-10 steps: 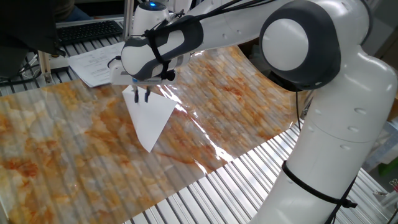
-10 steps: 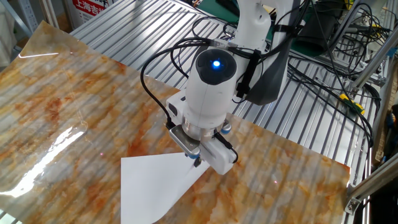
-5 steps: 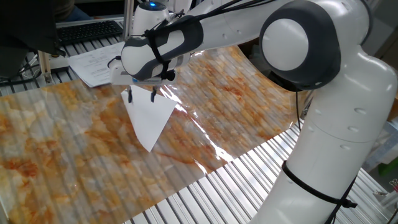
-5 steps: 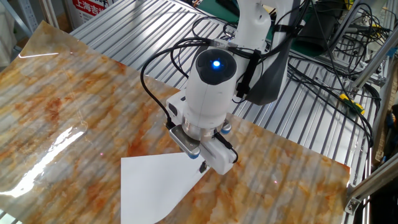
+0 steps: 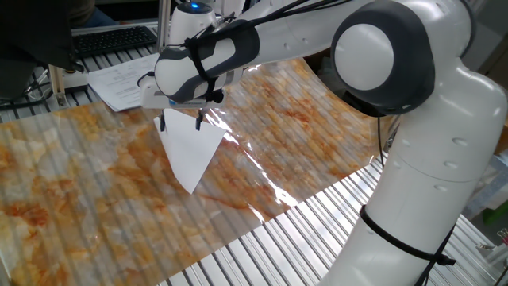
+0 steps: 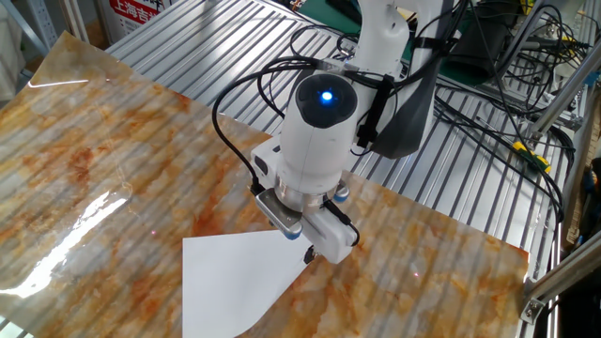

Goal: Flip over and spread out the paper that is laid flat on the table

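Observation:
The paper (image 5: 190,149) is a thin white sheet with its blank side up, lying flat on the orange-and-grey marbled sheet of the table (image 5: 87,191). It also shows in the other fixed view (image 6: 235,286) near the lower edge. My gripper (image 5: 181,121) hangs just above the paper's far edge with its fingers spread, one finger (image 5: 163,123) on each side of the edge, holding nothing. In the other fixed view the gripper (image 6: 299,246) sits over the paper's far right corner, its fingertips mostly hidden by the hand.
A thicker stack of printed white sheets (image 5: 119,79) lies on the metal slats behind the gripper, with a keyboard (image 5: 111,38) farther back. Bare silvery slats (image 5: 317,238) run along the near right. Cables and dark gear (image 6: 488,56) crowd the other side.
The fingers went from shut on the paper's edge to spread wide. The paper's raised edge dropped and the sheet now lies flat. The arm itself barely moved.

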Robot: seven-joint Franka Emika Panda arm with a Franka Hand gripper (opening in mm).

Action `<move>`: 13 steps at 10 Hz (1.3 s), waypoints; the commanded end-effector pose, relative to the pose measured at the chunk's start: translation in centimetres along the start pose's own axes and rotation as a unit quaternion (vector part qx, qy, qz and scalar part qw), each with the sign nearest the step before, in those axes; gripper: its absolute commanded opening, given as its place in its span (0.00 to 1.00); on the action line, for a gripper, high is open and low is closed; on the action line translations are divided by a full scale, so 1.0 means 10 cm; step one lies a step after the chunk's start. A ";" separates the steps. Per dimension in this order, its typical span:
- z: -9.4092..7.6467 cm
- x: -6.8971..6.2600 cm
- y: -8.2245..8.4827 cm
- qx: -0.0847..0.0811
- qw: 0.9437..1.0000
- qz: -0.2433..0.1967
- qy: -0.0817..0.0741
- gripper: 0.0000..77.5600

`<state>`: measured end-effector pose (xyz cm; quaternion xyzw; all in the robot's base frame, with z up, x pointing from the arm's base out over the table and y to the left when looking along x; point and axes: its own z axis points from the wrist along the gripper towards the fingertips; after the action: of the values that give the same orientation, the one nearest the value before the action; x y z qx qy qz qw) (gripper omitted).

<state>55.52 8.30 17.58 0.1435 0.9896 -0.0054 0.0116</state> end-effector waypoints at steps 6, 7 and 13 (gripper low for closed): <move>-0.42 0.31 0.28 -0.048 0.997 0.055 0.026 1.00; -0.47 0.29 0.23 -0.046 0.998 0.043 0.030 1.00; -0.66 0.10 -0.11 -0.030 0.999 -0.018 0.030 1.00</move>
<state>53.88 8.93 22.81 0.1487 0.9881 0.0363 -0.0138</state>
